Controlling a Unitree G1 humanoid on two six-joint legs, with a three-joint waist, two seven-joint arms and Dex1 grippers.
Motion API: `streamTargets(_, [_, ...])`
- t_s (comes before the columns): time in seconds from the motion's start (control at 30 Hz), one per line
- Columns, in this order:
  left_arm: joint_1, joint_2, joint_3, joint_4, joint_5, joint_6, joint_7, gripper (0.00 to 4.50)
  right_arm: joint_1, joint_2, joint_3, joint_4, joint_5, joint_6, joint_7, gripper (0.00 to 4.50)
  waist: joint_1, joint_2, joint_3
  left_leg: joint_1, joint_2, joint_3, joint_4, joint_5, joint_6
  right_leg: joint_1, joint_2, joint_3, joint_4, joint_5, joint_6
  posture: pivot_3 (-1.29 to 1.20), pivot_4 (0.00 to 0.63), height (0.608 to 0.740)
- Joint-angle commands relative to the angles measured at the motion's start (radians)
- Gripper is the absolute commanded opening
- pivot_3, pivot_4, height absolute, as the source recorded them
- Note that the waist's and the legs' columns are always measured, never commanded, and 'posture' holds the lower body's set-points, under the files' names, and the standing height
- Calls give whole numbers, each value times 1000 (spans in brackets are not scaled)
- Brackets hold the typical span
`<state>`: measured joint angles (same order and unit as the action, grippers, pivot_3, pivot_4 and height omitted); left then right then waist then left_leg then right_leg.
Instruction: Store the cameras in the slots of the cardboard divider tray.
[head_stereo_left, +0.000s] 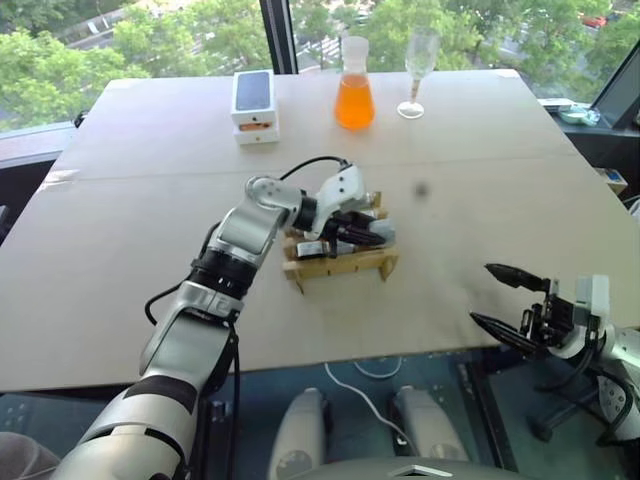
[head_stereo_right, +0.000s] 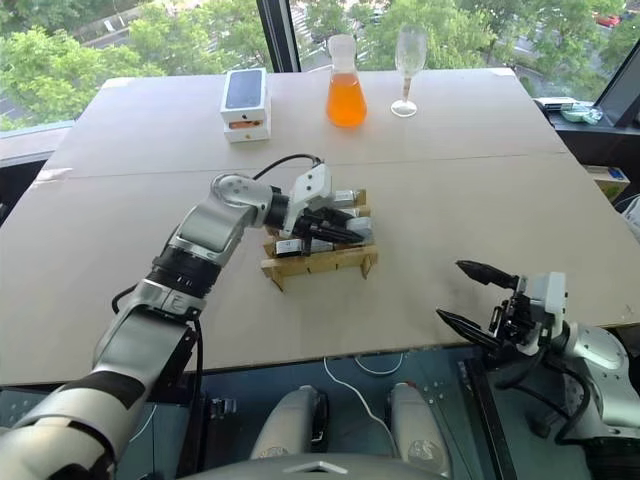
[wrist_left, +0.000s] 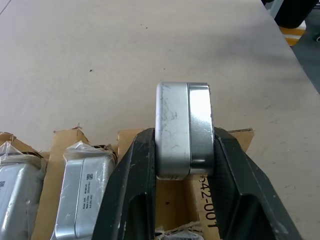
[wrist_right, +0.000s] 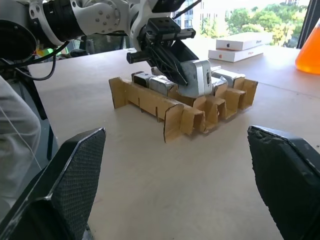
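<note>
Lowering the held camera (wrist_left: 182, 130) into a free slot is the step in hand, by my judgement, and doing it well means keeping the block upright and square to the slats so its lower edge is not catching on the cardboard wall. The left hand (head_stereo_left: 362, 232) is clamping this silver block by its two broad sides, fingers closed tight on it, and the block is hanging just above the end slot of the cardboard divider tray (wrist_right: 172, 117). I would be easing it straight down and letting go only once it is seated, since the light tray could be sliding on the table (head_stereo_left: 150, 250) under a sideways push. The left arm is reaching out over the tray, wrist bent across it, the hand pointing slightly downward. Other cameras (wrist_left: 82, 192), some in clear wrapping, are already sitting in neighbouring slots. The right hand (head_stereo_left: 508, 296) is hovering off the near table edge, well apart from the tray, fingers spread wide and gripping nothing.
</note>
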<state>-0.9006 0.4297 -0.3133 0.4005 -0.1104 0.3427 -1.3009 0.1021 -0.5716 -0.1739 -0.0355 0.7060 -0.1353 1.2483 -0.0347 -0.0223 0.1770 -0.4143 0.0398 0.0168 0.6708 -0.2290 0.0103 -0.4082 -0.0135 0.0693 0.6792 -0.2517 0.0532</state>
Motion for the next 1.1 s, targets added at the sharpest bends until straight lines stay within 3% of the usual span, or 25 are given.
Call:
streamTargets(0.03, [20,0,-27,9,28,-4,3,825,-2,10,-38,-10,0,-23,14,4500,0,0,0,0,0,0,0,0,0,0,0,0,0,0,0,0,150,740])
streamTargets(0.67, [-7,52,20,-31,3,-5,13,825,-27,61,-54,43,-32,-51,32,4500,-2,0,0,0,0,0,0,0,0,0,0,0,0,0,-1,0,150,740])
streamTargets(1.1, [22,68,-15,-25,23,-7,-14,825,-44,60,-76,78,-43,-67,34,4500,-2,0,0,-1,0,0,-1,0,0,-1,0,0,0,1,-1,0,150,740])
